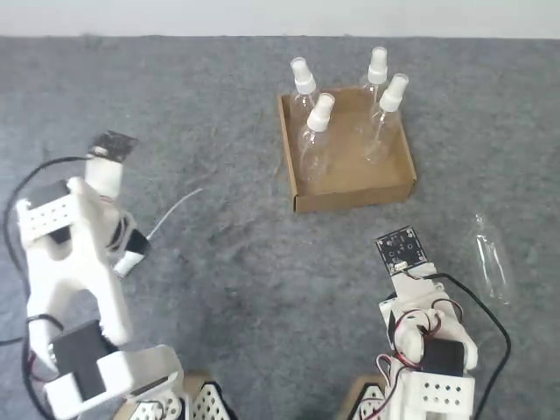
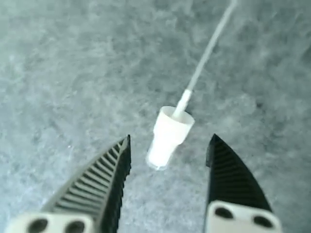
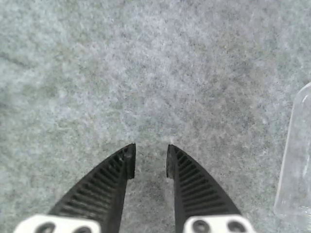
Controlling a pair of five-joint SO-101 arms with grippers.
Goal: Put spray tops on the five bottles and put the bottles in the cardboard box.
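Plainly white and stubby, the last spray top [image 2: 167, 136] lies on the grey carpet [image 1: 219, 105] at the left. Its thin dip tube [image 2: 209, 48] trails away toward the far right. The left gripper [image 2: 170, 141] hangs over it, fingers spread wide on either side. A clear capless bottle [image 1: 490, 258] lies on its side at the right, near the right gripper [image 3: 150, 148], whose fingers stand narrowly apart, holding nothing. Four capped bottles [image 1: 315, 140] stand in the cardboard box [image 1: 350, 197] at the far centre.
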